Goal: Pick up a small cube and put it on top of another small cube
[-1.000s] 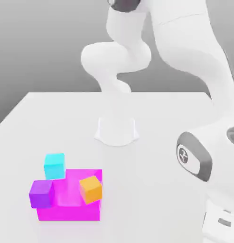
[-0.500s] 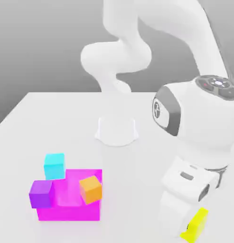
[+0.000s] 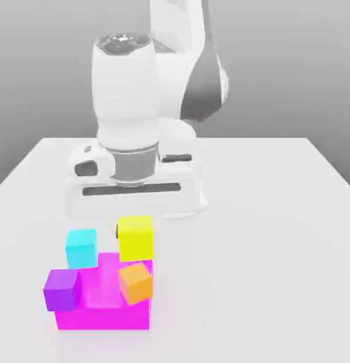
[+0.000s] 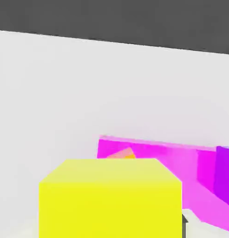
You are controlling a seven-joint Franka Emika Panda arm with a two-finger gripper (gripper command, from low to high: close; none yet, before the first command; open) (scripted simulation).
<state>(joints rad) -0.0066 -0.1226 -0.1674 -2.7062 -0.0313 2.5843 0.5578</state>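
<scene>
Carrying yellow cube (image 3: 135, 238), pinched in hand (image 3: 137, 228); cube has come from exterior view's right side of counter (image 3: 255, 283) to above far right corner of magenta block (image 3: 103, 319). Orange cube (image 3: 135, 283) now near; stacking there seems next, needs careful alignment.

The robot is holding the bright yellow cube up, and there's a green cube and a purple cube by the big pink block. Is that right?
Not quite: the exterior view shows no green cube there; that one is a light-blue cube. The robot does hold the bright yellow cube, and the purple cube is by the big pink block.
</scene>
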